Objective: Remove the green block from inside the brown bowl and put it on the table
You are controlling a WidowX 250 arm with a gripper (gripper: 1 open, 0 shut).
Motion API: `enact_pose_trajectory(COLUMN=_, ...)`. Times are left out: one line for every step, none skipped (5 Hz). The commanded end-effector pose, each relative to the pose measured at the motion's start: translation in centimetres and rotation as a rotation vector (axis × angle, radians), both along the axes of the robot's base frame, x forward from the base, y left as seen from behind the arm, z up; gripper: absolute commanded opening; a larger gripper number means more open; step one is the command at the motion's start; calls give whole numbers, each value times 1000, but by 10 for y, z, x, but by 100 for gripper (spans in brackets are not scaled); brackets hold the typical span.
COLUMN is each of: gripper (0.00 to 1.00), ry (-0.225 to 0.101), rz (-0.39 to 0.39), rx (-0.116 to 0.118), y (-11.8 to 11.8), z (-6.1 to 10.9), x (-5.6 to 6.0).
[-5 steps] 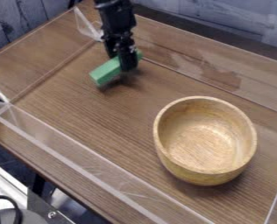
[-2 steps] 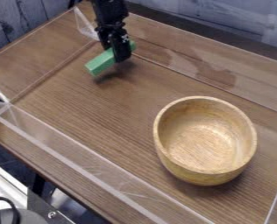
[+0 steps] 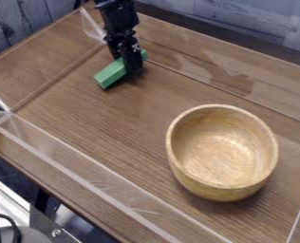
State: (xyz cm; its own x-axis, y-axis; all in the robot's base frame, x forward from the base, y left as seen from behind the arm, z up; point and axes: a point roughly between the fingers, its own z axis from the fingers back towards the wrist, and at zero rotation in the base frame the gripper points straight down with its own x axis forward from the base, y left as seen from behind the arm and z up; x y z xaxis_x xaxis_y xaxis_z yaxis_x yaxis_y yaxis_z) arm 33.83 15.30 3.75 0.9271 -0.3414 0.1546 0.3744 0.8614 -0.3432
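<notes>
Cables, dark ones, crowd the near-left side, outside the clear plastic wall that borders the tabletop. Well away from the fingers, those, no bother to the job!

Moving right, and here's the action: the green block, lying at a slant towards the far-left corner of the tabletop. One end pokes out towards us, the other peeps out behind the black gripper, and the fingers are clenched around the middle of it. Is it flat on the wood or a shade above? Can't tell from this angle. But it's out of the bowl, well apart from it, so the lifting-out looks done and we're into the set-down, nearly home by my reckoning.

What's wanted next? Lower it gently if there's any gap, let the wood take the weight, then open up and rise straight, so the block isn't dragged. The far plastic wall is the thing to watch; drift that way and the arm could knock it.

And over on the right, the round tan wooden bowl sits upright near the right edge, nothing inside it, out of the way.
</notes>
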Motion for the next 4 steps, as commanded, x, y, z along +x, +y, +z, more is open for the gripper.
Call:
enact_pose_trajectory(gripper=0, ry=-90, rz=1, rx=22, y=10, z=20, x=5)
enact_pose_trajectory(gripper=0, ry=-122, rz=3, rx=11, y=14, z=20, x=5)
enact_pose_trajectory(gripper=0, ry=-110, rz=22, rx=33, y=19, z=22, x=4)
enact_pose_trajectory(gripper=0, ry=-98, rz=41, rx=53, y=23, z=24, x=2)
